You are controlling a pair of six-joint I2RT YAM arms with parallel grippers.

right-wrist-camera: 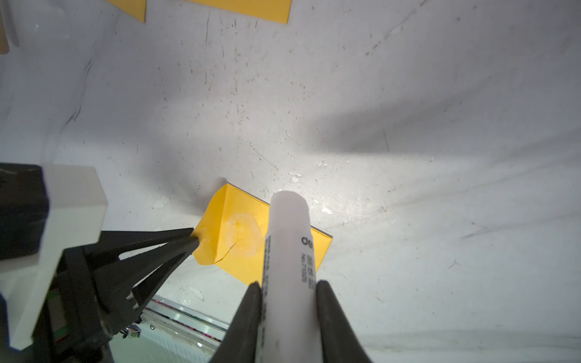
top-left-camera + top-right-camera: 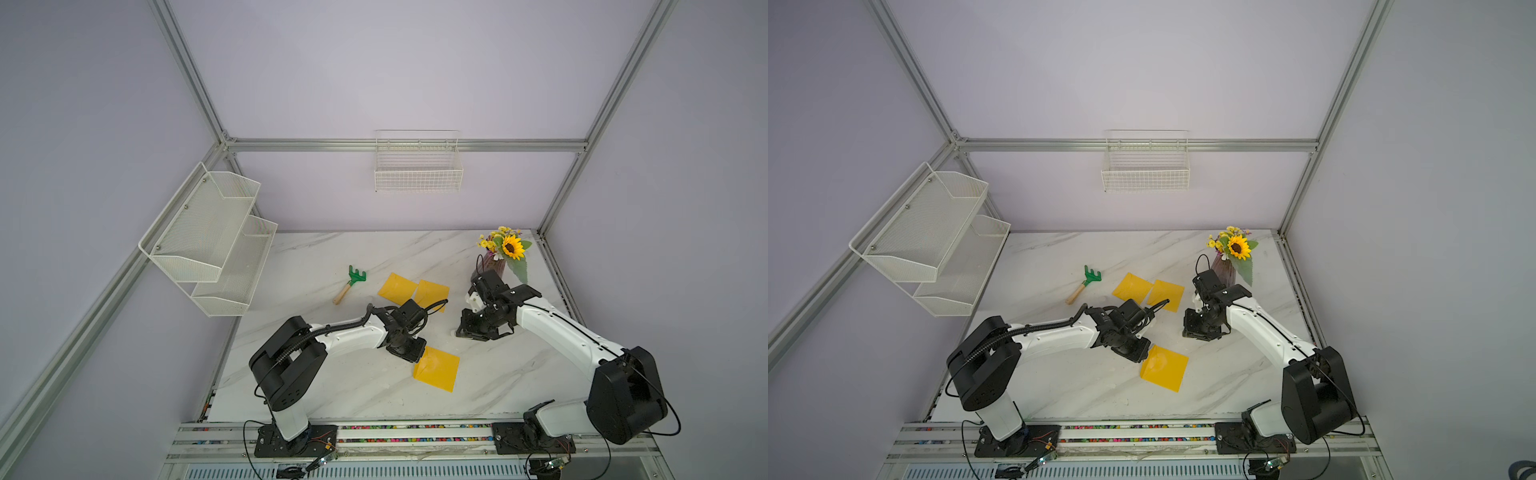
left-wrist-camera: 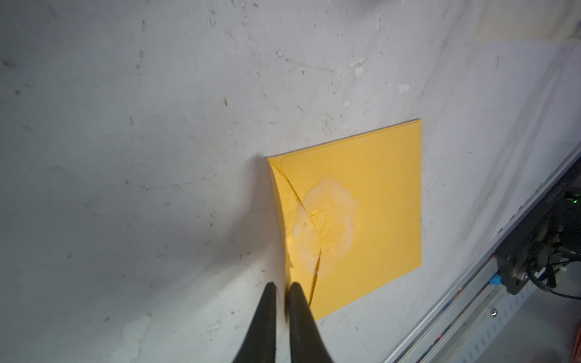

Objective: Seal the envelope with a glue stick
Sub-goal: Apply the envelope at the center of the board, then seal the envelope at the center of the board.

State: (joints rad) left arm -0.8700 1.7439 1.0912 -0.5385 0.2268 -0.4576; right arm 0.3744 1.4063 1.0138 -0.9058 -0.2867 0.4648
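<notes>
A yellow envelope (image 2: 438, 370) (image 2: 1167, 368) lies on the marble table, with a whitish glue smear (image 3: 327, 220) at its middle. Its flap (image 1: 213, 226) is raised on the side nearest my left gripper (image 2: 417, 353) (image 3: 282, 287), which is shut on the flap's edge; the right wrist view shows those fingertips (image 1: 193, 239) pinching it. My right gripper (image 2: 459, 332) (image 1: 288, 286) hovers to the right, behind the envelope. It is shut on the glue stick (image 1: 287, 239), a white tube with dark print. The tube's end points toward the envelope, apart from it.
Two more yellow envelopes (image 2: 398, 287) (image 2: 432, 293) lie further back. A green toy rake (image 2: 351, 282) is at the left of them. A vase of flowers (image 2: 498, 257) stands at the back right. A mesh shelf (image 2: 212, 245) hangs left, a wire basket (image 2: 417, 166) behind.
</notes>
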